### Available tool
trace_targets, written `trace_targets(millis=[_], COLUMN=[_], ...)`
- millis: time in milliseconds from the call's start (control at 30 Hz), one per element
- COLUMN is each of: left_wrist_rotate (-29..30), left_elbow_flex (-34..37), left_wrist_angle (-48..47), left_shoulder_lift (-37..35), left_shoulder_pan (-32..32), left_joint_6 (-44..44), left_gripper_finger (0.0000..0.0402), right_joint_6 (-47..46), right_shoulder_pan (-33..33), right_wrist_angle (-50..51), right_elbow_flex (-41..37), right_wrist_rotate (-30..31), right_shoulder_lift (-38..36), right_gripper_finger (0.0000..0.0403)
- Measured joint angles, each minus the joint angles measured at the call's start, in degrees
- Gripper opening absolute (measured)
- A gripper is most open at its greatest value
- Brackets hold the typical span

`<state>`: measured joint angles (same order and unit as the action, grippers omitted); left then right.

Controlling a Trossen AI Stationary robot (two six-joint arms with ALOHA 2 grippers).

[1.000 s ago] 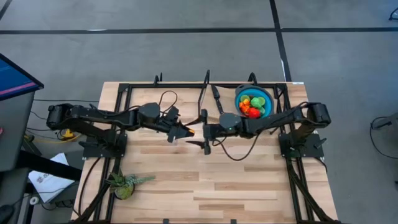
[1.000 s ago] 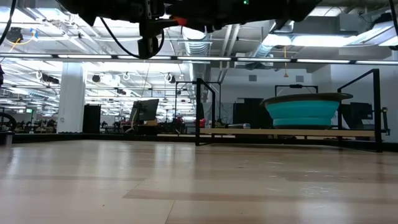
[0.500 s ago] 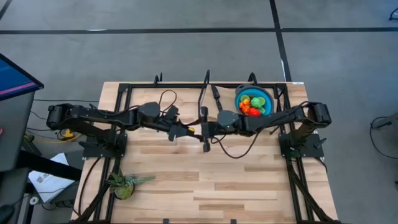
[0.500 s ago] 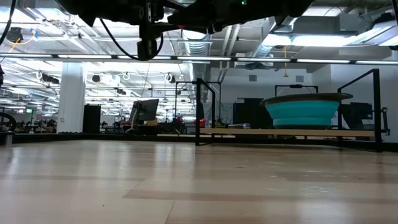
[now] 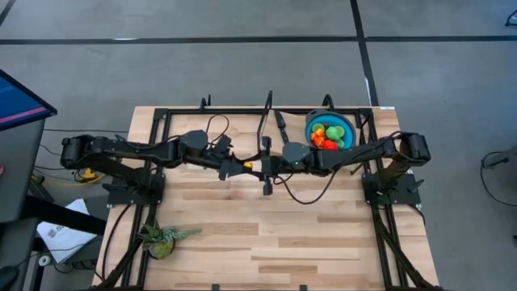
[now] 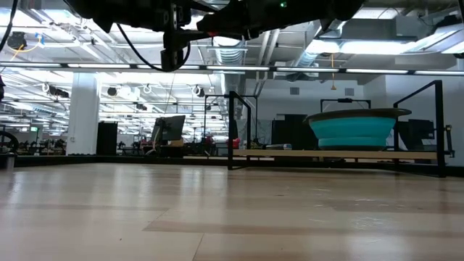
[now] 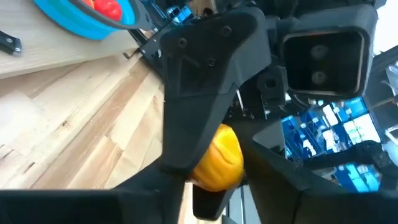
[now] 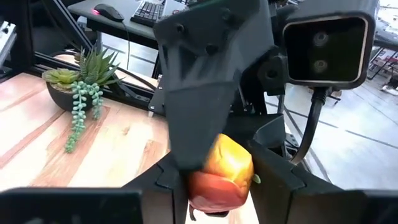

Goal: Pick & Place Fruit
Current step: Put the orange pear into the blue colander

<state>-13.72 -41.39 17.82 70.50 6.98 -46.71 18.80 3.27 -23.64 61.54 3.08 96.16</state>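
High above the middle of the table, a yellow-and-red fruit (image 5: pixel 248 167) (image 8: pixel 221 171) (image 7: pixel 217 155) hangs between my two grippers, which meet tip to tip. My right gripper (image 5: pixel 258 168) (image 8: pixel 221 183) comes from the right and is shut on the fruit. My left gripper (image 5: pixel 241 168) (image 7: pixel 214 186) comes from the left; its fingers stand close on either side of the same fruit, slightly open. A blue bowl (image 5: pixel 309 129) (image 6: pixel 353 130) holding several red, orange and green fruits stands at the far right. My right gripper pinches the fruit by its two sides (image 8: pixel 245 165) between its two fingers. The fingers come level from the table's right. The fruit is lifted clear, well above the table top.
A spiky green potted plant (image 5: pixel 161 240) (image 8: pixel 81 87) stands at the near left corner. A black-handled knife (image 5: pixel 279 125) lies at the far edge beside the bowl. A black frame (image 5: pixel 161 117) runs around the table. Bare wood lies across the near half.
My right gripper has gone a little toward the table's left, up to the fruit in my left gripper, and its wide-spread fingers have shut on it. The fruit has stayed in the air between the two grippers.
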Motion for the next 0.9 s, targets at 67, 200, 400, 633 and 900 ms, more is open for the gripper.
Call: trace_targets(millis=[67, 200, 400, 633, 900], left_wrist_rotate=[-0.86, -1.13, -0.86, 0.83, 0.25], left_elbow_flex=[0.0, -0.01, -0.09, -0.31, -0.28], left_wrist_angle=[-0.09, 0.51, 2.56, 5.35, 5.72], left_shoulder_lift=[0.04, 0.23, 0.16, 0.02, -0.02], left_shoulder_pan=[0.34, 0.87, 2.11, 5.11, 6.64], left_joint_6=[1.46, 4.09, 8.77, 12.99, 16.51], left_gripper_finger=[0.017, 0.0214, 0.0242, 0.0222, 0.0197], right_joint_6=[-1.04, -1.04, -2.87, -5.41, -12.39], right_shoulder_pan=[-0.07, -0.67, -2.6, -4.73, -12.53], right_wrist_angle=[0.21, 1.94, 7.29, 22.67, 49.38], right_elbow_flex=[0.0, 0.02, 0.02, -0.17, -0.11], right_wrist_rotate=[-0.86, -1.08, -1.44, -1.68, 1.3], right_shoulder_lift=[0.04, -0.67, -4.01, -11.52, -21.26], right_gripper_finger=[0.0121, 0.0117, 0.0116, 0.0116, 0.0102])
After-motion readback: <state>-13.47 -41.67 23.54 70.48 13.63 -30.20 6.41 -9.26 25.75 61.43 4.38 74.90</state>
